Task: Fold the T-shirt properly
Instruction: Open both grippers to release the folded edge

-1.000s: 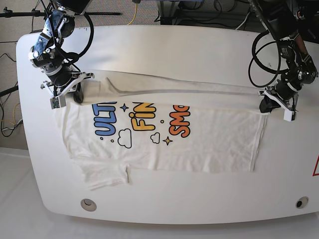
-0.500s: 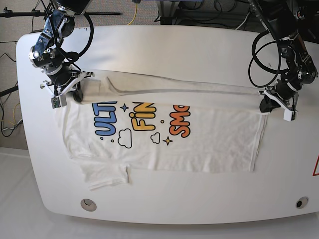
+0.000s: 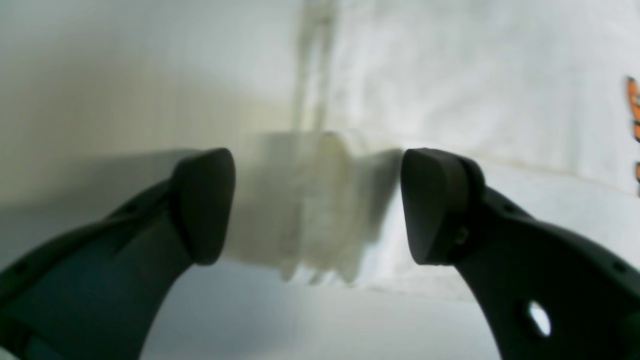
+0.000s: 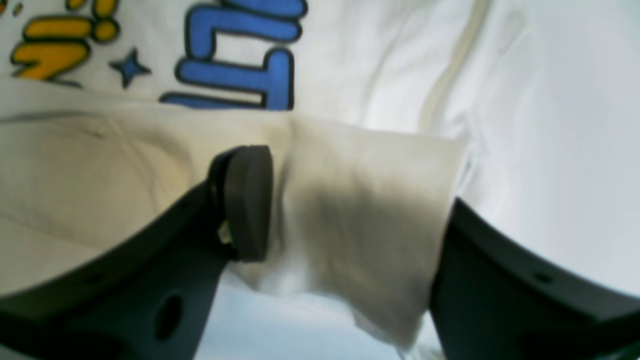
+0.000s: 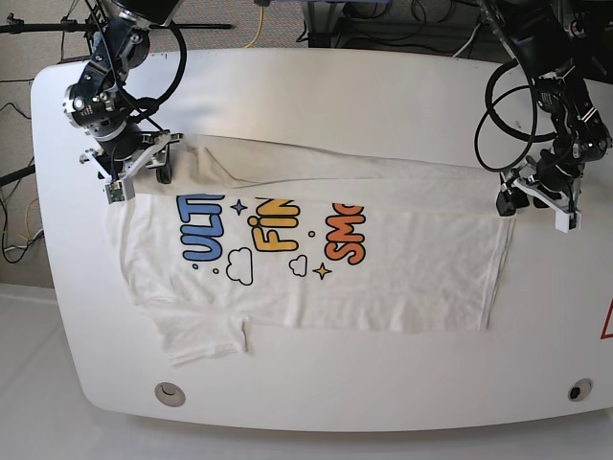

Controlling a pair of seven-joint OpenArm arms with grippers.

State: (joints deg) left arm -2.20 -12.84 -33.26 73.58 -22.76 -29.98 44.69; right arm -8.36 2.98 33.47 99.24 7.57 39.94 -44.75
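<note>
The shirt point(image 5: 306, 254) is lying flat on the table point(image 5: 316, 86), its far long edge folded over toward the print so that the tops of the letters are being covered. Both grippers are sitting at the ends of that fold.

The left gripper point(image 3: 317, 205) is standing with its fingers point(image 3: 202, 202) spread wide. A blurred bunch of hem is sitting between them, touching neither pad as far as the wrist view shows. The corner looks released, resting on the cloth below.

The right gripper point(image 4: 350, 220) is also spread. One pad point(image 4: 247, 200) is resting on the folded flap, and the flap's corner is draping down in the gap between the fingers — the other pad is hidden behind the cloth, so whether it is touching cannot be told.

The risks are lying in the withdrawal:
- If either gripper is lifting while cloth is clinging to a pad, the fold is getting dragged open again.
- The draped corner at the right gripper is looking loose and could be flopping back or creasing if a finger brushes it sideways.
- The fold line is running slightly skewed across the print, so any later fold may be inheriting an uneven edge.
</note>
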